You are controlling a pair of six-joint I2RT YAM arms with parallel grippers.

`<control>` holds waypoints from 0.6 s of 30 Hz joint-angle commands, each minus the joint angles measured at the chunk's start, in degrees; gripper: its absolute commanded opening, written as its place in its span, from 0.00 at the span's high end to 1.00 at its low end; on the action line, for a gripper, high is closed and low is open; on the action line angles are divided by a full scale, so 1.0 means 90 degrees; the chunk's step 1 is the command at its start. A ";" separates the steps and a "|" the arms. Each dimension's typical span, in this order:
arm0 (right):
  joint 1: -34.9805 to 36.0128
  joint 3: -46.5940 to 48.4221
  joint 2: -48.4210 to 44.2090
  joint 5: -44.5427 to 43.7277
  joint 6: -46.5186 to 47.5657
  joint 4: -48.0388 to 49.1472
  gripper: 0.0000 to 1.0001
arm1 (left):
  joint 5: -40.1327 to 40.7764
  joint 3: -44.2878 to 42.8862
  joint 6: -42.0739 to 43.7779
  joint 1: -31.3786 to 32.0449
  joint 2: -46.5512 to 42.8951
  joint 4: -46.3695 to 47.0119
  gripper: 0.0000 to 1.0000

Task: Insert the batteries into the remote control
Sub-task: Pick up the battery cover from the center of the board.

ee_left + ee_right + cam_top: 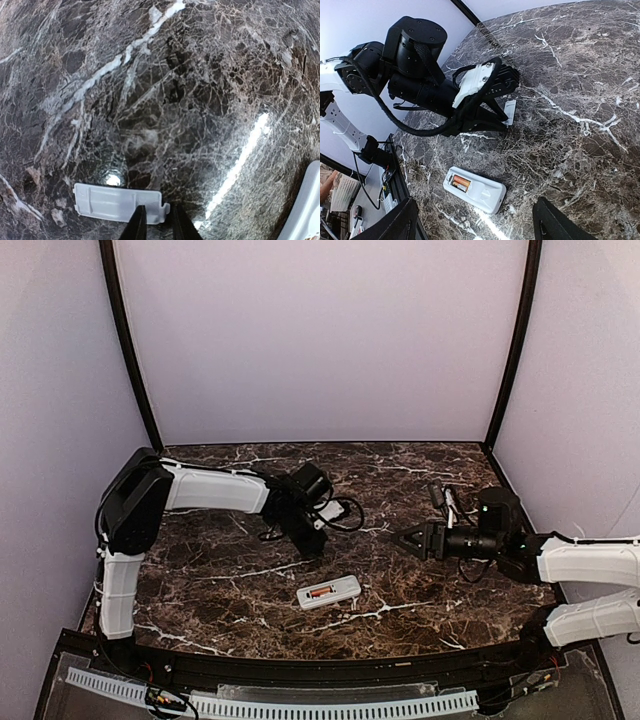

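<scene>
The dark marble table [420,465] carries everything. The left tool [156,225] points down, its jaws nearly together over the near edge of a loose white battery cover [115,202]; I cannot tell whether they pinch it. The right tool [408,539] hangs released and empty. Between the arms and nearer the bases, the remote control [340,590] lies back-up, with the orange batteries [460,183] in its open compartment.

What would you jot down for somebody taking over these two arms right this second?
Left tool: nearly shut at the edge of the loose battery cover; grip unclear.
Right tool: open, empty, to the right of the remote control.
That handset lies back up, bay open, orange batteries inside; count unclear.
Done: at least one cell seated.
Left: check the cell count, fit the cover.
</scene>
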State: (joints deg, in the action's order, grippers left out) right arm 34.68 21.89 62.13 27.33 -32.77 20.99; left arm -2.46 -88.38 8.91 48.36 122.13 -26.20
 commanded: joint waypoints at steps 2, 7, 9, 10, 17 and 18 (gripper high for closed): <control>-0.0056 0.0087 0.0044 0.0116 0.0115 0.0184 0.22 | -0.0239 -0.0121 0.0056 -0.0063 0.0102 0.0027 0.85; -0.0069 0.0108 0.0031 0.0144 0.0152 0.0141 0.25 | -0.0311 -0.0143 0.0038 -0.0115 0.0151 0.0002 0.91; -0.0064 0.0120 0.0039 0.0206 0.0206 0.0141 0.26 | -0.0383 -0.0233 0.0025 -0.0110 0.0130 -0.0169 0.94; -0.0064 0.0139 0.0054 0.0258 0.0263 0.0136 0.26 | -0.0421 -0.0303 0.0011 -0.0110 0.0083 -0.0236 0.96; -0.0039 0.0390 -0.0149 0.0541 0.1303 -0.0434 0.37 | -0.1232 -0.0323 -0.0152 -0.0116 -0.0815 -0.1027 1.00; -0.0022 0.0395 -0.0220 0.0549 0.1452 -0.0480 0.37 | -0.1353 -0.0267 -0.0156 -0.0113 -0.1064 -0.1094 0.99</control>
State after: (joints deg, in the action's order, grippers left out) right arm 34.44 23.64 62.24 30.39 -26.61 18.74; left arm -8.36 -90.65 8.38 47.72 121.73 -30.02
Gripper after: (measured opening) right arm 0.639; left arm 0.021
